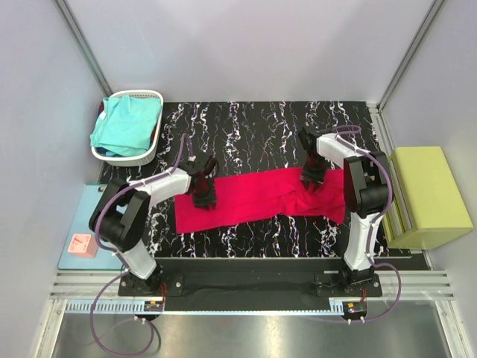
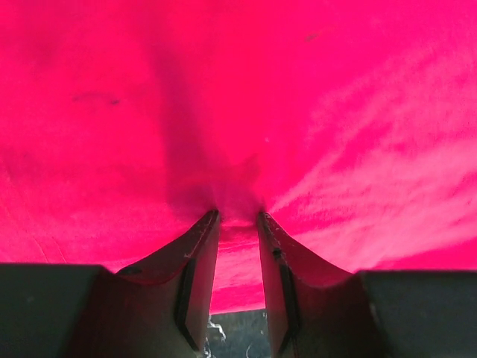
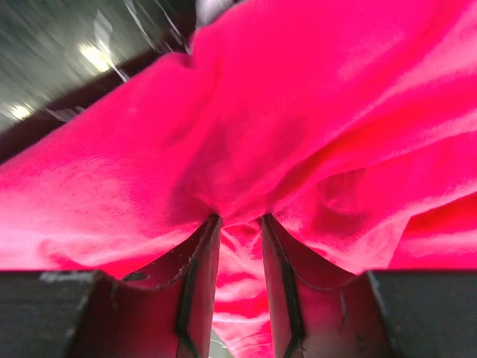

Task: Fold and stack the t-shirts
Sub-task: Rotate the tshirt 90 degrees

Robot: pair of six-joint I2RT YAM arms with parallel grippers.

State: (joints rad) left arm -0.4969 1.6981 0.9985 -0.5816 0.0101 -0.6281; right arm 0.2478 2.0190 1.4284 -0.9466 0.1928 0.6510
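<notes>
Crimson-red t-shirt point(image 1: 257, 195) lies stretched in a long band across the middle of the black marbled table point(image 1: 253, 123), centre frame. Left gripper point(image 1: 203, 195) presses on it near its left end, jaws part open over flat cloth; right gripper point(image 1: 311, 181) presses on the right end likewise, cloth puckered under its open jaws. Turquoise t-shirt point(image 1: 123, 128) sits heaped in 1 white basket point(image 1: 139, 95), upper left of the frame, well apart from the red one.

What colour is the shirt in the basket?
Turquoise; the cloth t-shirt in the white plastic basket shows best in top external.
</notes>
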